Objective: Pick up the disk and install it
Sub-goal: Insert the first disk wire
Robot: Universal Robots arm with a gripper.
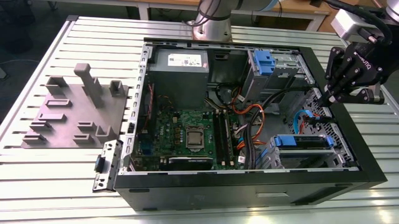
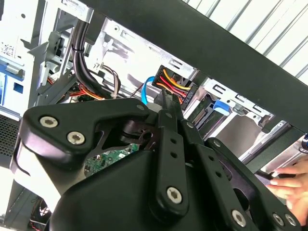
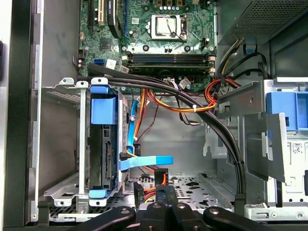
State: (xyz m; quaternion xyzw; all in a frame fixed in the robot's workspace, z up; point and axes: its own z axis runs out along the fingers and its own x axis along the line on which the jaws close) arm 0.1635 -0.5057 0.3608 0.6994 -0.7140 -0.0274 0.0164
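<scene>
Disk: the disk stands on edge in its blue bracket inside the metal drive cage, at the front corner of the computer case. In the exterior view the disk lies low in the case, towards that view's right.
Seating: judging from the first wrist view, it looks pushed home in the cage rather than loose.
Cables: a blue ribbon cable loops beside the disk, its plug end loose, and a black plug with red and yellow wires hangs just beside the fingertips.
Hand: the hand has its fingers pressed together with nothing visibly between them. In the second wrist view the hand points at that same plug.
Disk to hand: the disk sits near the hand and off to one side, not touching it. The hand hovers at the case's rim, to one side of the cage.
Doing it well: keep the closed fingers clear of the loose wires, and make any push straight along the cage's slot so the bracket does not skew.
Bystander: a person's fingers rest near the case edge.
</scene>
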